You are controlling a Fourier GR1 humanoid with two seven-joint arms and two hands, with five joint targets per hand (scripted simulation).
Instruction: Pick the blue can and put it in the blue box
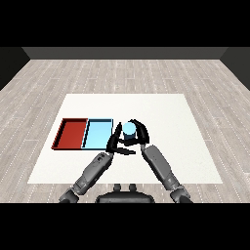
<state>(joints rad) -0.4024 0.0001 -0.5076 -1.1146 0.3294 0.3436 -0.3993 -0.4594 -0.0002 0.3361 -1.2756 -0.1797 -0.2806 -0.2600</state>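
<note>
Hands (139,131) (115,141) seemingly cup blue can (129,129) beside blue tray (97,135).

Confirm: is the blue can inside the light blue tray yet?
No. The blue cylindrical can sits right of the light blue tray, between both robot hands.

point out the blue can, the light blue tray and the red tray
blue can (129,130), head view, on its light blue top
light blue tray (98,134), head view, on its bare floor
red tray (72,133), head view, on its bare floor
</note>
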